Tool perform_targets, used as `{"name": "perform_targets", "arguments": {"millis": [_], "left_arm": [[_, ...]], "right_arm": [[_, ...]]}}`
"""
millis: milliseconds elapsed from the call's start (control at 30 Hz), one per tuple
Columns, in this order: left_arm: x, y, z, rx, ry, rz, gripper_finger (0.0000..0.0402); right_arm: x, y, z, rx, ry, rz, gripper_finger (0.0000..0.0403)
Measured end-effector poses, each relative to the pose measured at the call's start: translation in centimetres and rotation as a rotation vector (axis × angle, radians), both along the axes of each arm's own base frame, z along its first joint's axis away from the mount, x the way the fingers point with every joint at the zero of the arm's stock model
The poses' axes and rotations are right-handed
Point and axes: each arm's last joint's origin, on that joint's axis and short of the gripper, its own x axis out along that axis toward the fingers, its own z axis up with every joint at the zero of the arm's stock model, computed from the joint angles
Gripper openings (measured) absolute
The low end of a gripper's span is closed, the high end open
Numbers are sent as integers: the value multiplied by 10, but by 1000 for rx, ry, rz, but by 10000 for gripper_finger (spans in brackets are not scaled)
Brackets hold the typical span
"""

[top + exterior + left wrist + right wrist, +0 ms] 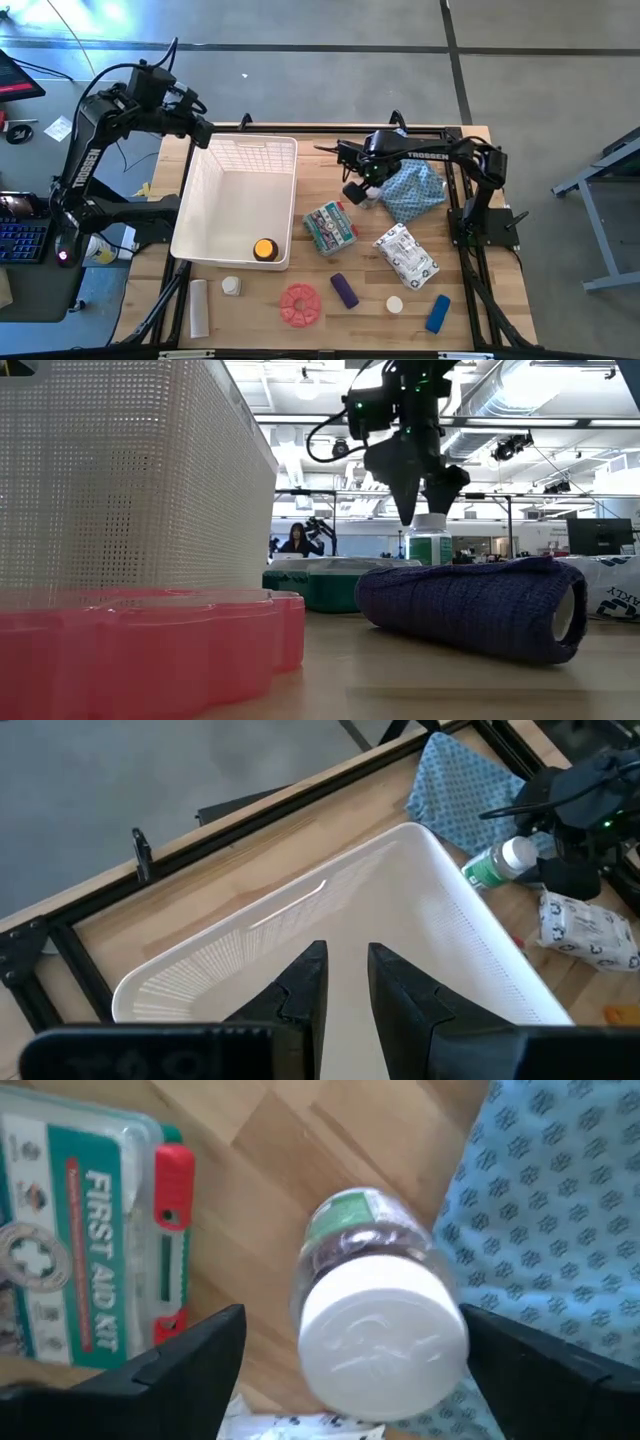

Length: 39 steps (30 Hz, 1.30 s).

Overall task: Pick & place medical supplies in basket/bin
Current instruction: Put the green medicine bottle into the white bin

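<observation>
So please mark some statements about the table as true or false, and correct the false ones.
1. The amber yellow-capped bottle lies inside the large white lattice plastic bin. True.
2. The right claw is shut on the white-capped jar. False: its fingers stand open on either side of the jar.
3. The red disc is in the bin. False: it lies on the wooden table.
4. The left claw hangs over the bin. True.

White slotted bin [215, 215], blue patterned cloth [420, 190], red disc [300, 305], purple cylinder [344, 290], white-capped green-labelled bottle [375, 1305].
</observation>
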Motion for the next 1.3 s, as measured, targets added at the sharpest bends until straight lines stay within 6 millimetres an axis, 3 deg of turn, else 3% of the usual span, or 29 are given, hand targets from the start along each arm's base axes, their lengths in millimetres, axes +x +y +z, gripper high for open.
{"name": "perform_targets", "arguments": {"millis": [333, 633, 833, 1000, 1300], "left_arm": [[1, 0, 2, -56, -72, 42, 111], [10, 3, 1, -162, -150, -66, 111], [11, 2, 1, -185, -172, -99, 111], [8, 0, 2, -161, -166, -85, 111], [7, 0, 3, -129, -154, -71, 111]], "right_arm": [[-3, 1, 0, 12, 27, 60, 293], [-3, -1, 0, -52, 45, 117, 219], [-7, 2, 9, -14, 5, 135, 219], [-4, 4, 56, -28, -175, 83, 219], [5, 20, 195, -254, -691, 92, 219]]}}
